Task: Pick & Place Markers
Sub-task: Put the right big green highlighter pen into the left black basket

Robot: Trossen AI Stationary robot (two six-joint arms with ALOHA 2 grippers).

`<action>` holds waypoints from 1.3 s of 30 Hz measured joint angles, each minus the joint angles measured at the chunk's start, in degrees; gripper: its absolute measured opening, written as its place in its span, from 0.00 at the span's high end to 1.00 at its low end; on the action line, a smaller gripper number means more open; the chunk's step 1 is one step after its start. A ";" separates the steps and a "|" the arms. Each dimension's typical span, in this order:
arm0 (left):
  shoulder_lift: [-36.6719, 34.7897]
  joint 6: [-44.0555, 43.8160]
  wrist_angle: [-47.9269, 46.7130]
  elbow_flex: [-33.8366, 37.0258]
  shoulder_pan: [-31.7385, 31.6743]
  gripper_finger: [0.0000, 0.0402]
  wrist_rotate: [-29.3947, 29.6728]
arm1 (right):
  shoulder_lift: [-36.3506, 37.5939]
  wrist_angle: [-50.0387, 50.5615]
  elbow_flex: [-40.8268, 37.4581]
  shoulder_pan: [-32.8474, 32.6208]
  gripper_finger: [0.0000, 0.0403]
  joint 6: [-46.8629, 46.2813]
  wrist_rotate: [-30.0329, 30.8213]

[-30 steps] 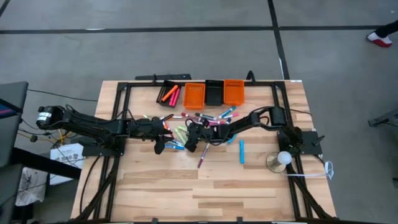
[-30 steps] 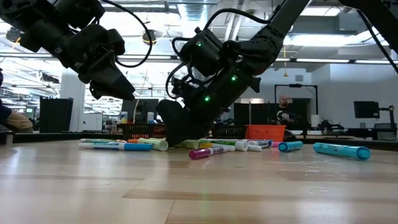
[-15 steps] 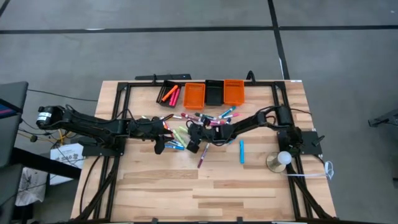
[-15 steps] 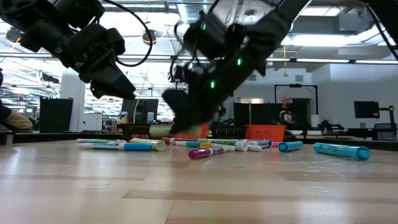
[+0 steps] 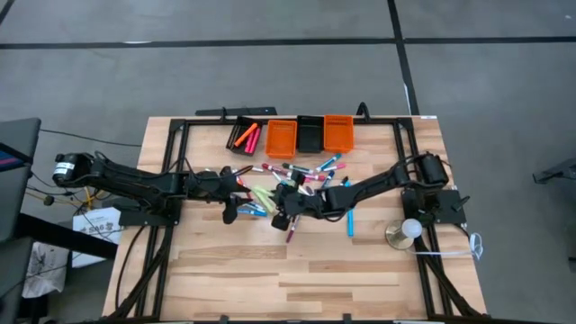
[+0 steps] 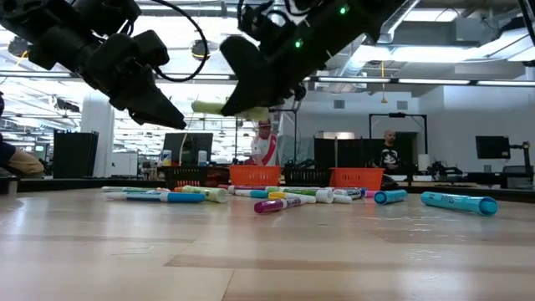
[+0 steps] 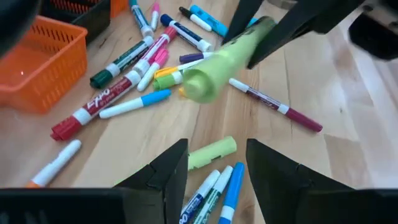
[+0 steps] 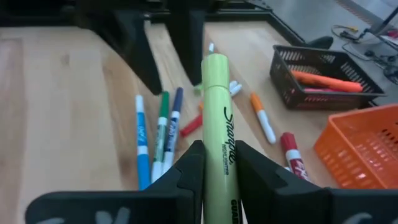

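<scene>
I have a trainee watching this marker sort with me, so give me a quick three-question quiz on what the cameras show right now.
1. True or false: the right gripper is shut on a yellow-green highlighter held clear above the table.
2. The black bin at the left end of the bin row holds markers of which colour? A) blue B) orange C) green
3. Fill in: the left gripper hovers over the marker pile with its fingers ____ and nothing between them.

Key: 1 true; 2 B; 3 open.
</scene>
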State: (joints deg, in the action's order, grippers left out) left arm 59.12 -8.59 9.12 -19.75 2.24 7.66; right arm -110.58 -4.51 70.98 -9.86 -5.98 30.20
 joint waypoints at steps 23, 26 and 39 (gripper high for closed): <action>13.10 17.85 12.98 0.00 -0.02 0.60 8.00 | -0.18 4.67 0.00 0.74 0.84 -1.07 -6.25; 12.21 17.85 13.52 -0.02 0.00 0.60 8.00 | -0.18 4.71 0.04 0.72 0.84 -1.01 -6.48; 11.92 17.74 16.45 -0.09 3.43 0.60 3.98 | -0.20 4.69 0.09 1.05 0.84 -0.85 -7.85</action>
State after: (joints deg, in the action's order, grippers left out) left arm 71.04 9.15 25.57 -19.84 5.67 11.64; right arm -110.78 0.19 71.07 -8.81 -6.83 22.34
